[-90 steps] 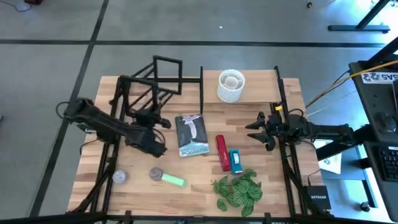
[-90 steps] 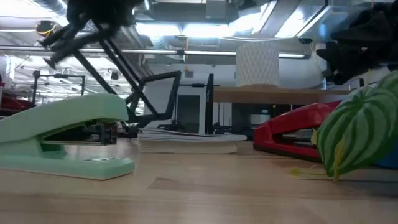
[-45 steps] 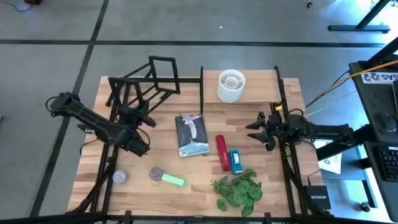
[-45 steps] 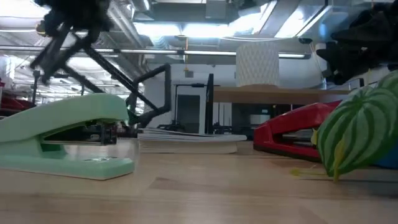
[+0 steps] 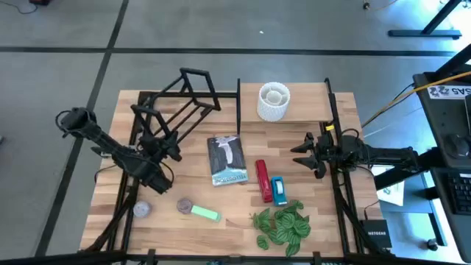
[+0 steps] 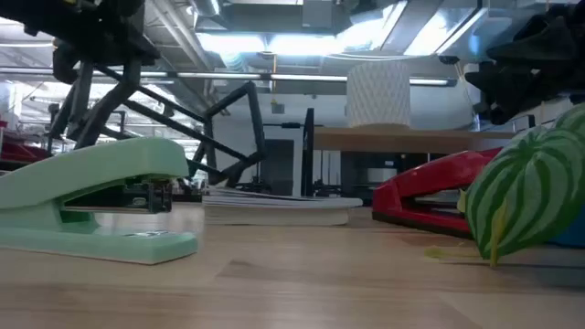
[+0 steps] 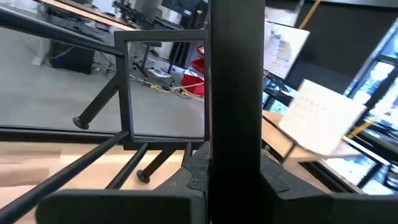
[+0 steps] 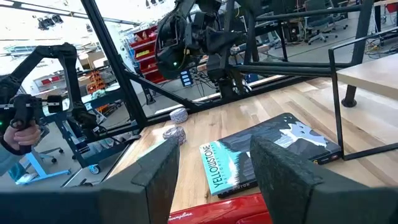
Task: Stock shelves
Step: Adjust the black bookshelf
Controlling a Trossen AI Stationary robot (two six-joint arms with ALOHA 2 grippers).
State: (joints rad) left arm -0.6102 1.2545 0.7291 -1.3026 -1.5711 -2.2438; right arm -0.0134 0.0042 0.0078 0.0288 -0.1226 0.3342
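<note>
Left end effector point(image 5: 156, 147) is clamped on a bar of the black wire rack point(image 5: 176, 103), which hangs tilted over the desk's point(image 5: 228, 221) far left corner, just beside the wooden shelf board point(image 5: 302, 110) carrying a white vase point(image 5: 274, 101). I judge the job now is to stand the rack upright, so I'd rotate slowly and set all feet down before releasing. Right end effector point(image 5: 307, 154) waits open by the desk's right edge.
</note>
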